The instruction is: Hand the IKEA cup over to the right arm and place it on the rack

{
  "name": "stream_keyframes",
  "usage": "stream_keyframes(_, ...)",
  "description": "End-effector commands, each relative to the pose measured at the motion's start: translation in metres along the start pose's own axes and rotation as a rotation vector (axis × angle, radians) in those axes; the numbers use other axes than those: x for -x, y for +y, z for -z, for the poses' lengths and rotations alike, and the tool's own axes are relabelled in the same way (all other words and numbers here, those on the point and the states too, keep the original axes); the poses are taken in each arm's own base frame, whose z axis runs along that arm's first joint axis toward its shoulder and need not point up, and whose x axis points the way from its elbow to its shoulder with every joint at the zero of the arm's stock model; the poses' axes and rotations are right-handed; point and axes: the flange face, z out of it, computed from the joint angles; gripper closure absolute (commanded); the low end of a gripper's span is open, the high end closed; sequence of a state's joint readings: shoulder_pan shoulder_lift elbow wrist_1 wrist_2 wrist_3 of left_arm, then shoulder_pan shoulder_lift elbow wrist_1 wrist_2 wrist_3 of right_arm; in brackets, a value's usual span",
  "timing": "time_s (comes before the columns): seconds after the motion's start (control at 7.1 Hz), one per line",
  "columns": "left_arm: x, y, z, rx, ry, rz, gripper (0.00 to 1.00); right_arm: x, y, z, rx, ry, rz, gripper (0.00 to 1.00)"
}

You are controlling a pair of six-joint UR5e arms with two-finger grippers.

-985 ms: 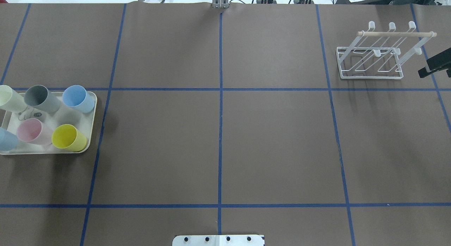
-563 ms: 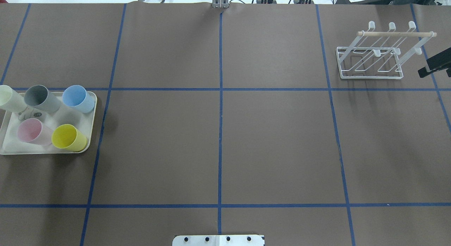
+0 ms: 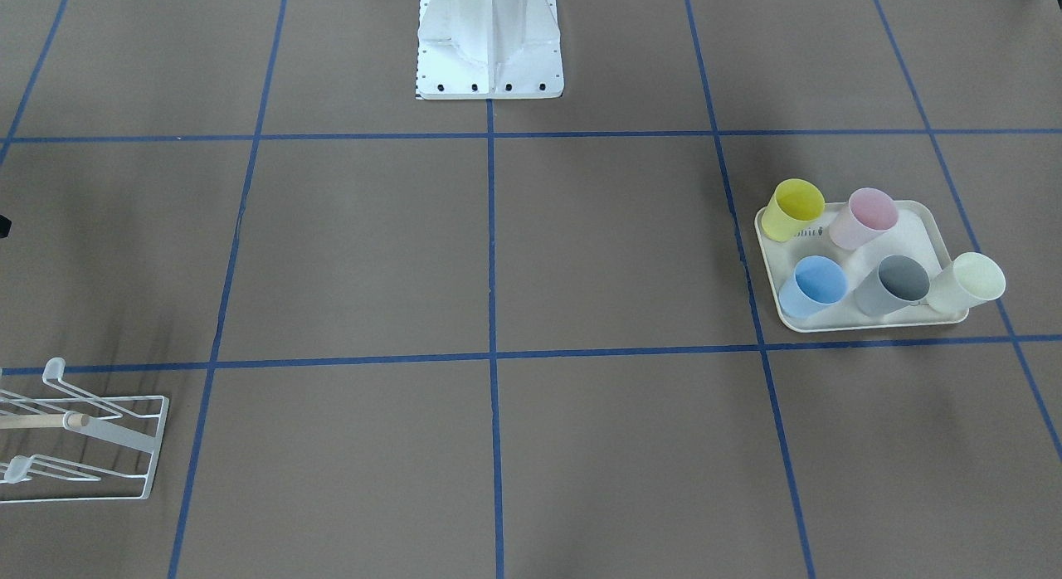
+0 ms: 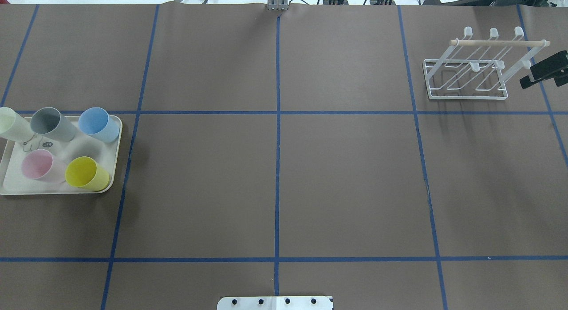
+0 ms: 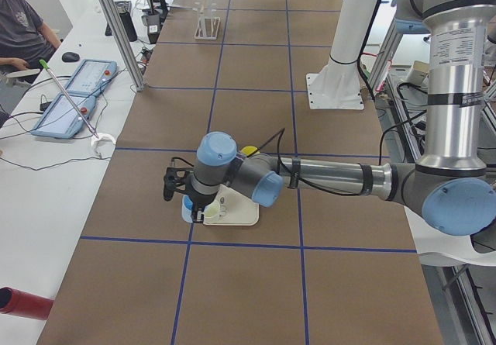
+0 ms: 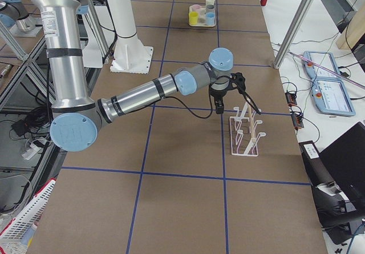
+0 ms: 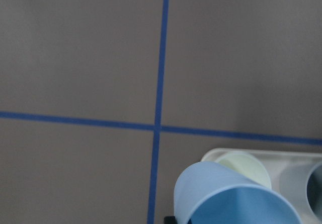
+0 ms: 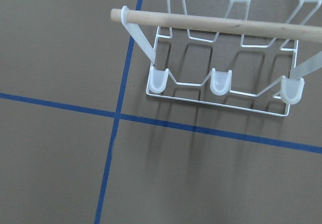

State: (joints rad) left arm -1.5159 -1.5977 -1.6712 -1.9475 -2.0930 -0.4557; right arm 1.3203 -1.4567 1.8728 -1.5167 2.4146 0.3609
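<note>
Left arm takes up a cup at one end of the bench (image 4: 346,176). The left claw (image 5: 192,205) hangs at the outer end of the cream tray (image 4: 86,143), clamped on a pale-blue IKEA cup (image 7: 231,201). The cup fills the lower edge of the left wrist view, with the tray's corner behind it. Five more cups stand on the tray. A cream cup (image 4: 9,123), a grey cup (image 4: 51,123) and a blue cup (image 4: 98,123) line its far side, and a pink cup (image 4: 40,165) and a yellow cup (image 4: 86,173) stand nearer the robot. Well apart, at the bench's far right, sits the white wire rack (image 4: 468,97) with its wooden dowel (image 4: 499,42) across the top. The right claw (image 6: 219,107) hangs near the rack's right end, raised above the bench, and its wrist camera looks down on the pegs and dowel. That claw's fingers are wide apart. Blue tape lines (image 4: 277,168) divide the brown surface into squares.
</note>
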Motion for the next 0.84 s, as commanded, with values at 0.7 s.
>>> stream_keyframes(0.7,-0.079,-0.086,0.066,-0.466,0.075,0.364,1.00,0.049,-0.034,0.075,-0.539,0.032,-0.304,0.01)
